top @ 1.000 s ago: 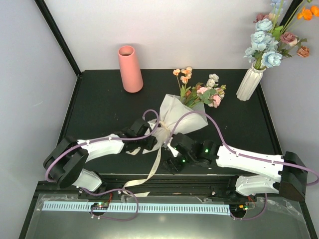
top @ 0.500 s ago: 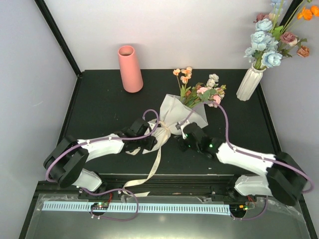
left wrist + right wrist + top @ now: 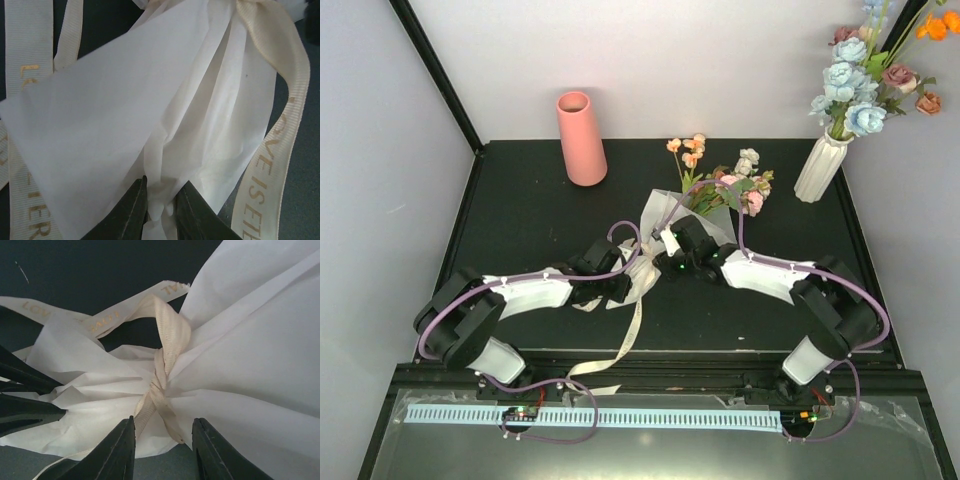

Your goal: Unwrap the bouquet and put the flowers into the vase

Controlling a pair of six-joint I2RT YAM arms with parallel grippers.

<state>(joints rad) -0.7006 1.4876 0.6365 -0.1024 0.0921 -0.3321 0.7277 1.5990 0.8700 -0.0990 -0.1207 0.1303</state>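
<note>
The bouquet [image 3: 705, 208] lies mid-table, its pink, peach and cream flowers [image 3: 732, 186] pointing to the far right. Its cream ribbon [image 3: 635, 325] trails toward the near edge. The salmon-pink vase [image 3: 582, 138] stands upright at the far left, apart from both arms. My left gripper [image 3: 161, 207] is shut on a fold of the white paper [image 3: 125, 115] at the bouquet's tail end. My right gripper [image 3: 163, 442] is open over the tied waist. The ribbon knot [image 3: 167, 365] and a loose ribbon end lie between its fingers [image 3: 117, 452] without touching them.
A white ribbed vase [image 3: 820, 165] holding blue, mauve and orange flowers [image 3: 855, 85] stands at the far right corner. Printed ribbon tails [image 3: 272, 165] lie on the black table [image 3: 520, 220] beside the paper. Walls close in the left, back and right sides.
My right gripper has swung from the near middle straight forward onto the bouquet's tied waist, its jaws narrowing. The left gripper has closed on the paper tail.
</note>
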